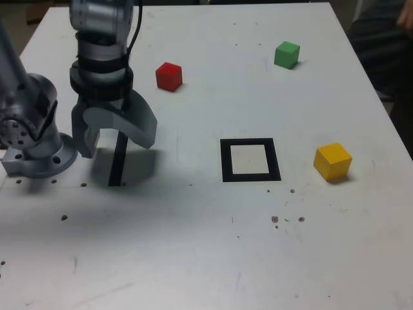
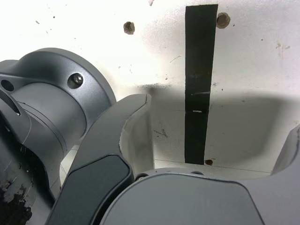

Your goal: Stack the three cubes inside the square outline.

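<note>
White table, three cubes scattered apart, square outline vacant. Gripper spread wide, empty, over black strip. Red cube nearest: straddle it squarely before closing.

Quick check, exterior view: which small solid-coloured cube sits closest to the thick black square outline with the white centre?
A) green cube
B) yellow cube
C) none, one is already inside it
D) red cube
B. The yellow cube sits just off the exterior view's right of the thick black square outline, whose white centre is bare; the red cube and green cube lie much farther back.
</note>
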{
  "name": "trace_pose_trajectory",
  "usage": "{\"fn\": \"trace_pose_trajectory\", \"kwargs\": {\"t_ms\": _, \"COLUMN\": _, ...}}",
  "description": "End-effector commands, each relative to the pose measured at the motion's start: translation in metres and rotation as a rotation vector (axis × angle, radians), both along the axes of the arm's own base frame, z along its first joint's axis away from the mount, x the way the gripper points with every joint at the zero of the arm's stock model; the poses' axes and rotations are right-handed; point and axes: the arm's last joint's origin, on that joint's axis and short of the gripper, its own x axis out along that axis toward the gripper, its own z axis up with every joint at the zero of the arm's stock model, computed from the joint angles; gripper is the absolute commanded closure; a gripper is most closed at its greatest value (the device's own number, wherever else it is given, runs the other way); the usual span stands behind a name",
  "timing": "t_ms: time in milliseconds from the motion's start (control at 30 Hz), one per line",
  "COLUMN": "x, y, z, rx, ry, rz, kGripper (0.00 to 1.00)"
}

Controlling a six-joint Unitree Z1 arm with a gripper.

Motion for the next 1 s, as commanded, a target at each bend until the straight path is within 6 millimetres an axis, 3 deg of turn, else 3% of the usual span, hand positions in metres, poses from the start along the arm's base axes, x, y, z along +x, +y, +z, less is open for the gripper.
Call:
{"fn": "trace_pose_trajectory", "kwargs": {"t_ms": 0, "x": 0.0, "y": 0.0, "z": 0.001, "rx": -0.001, "ry": -0.005, "rz": 0.001, "kGripper": 0.0}}
{"fn": "trace_pose_trajectory", "kwargs": {"t_ms": 667, "x": -0.002, "y": 0.001, "z": 0.003, "rx": 0.003, "ry": -0.006, "rz": -0.002, "kGripper": 0.0}}
{"fn": "trace_pose_trajectory", "kwargs": {"t_ms": 967, "x": 0.001, "y": 0.012, "z": 0.005, "rx": 0.02, "ry": -0.009, "rz": -0.019, "kGripper": 0.0}}
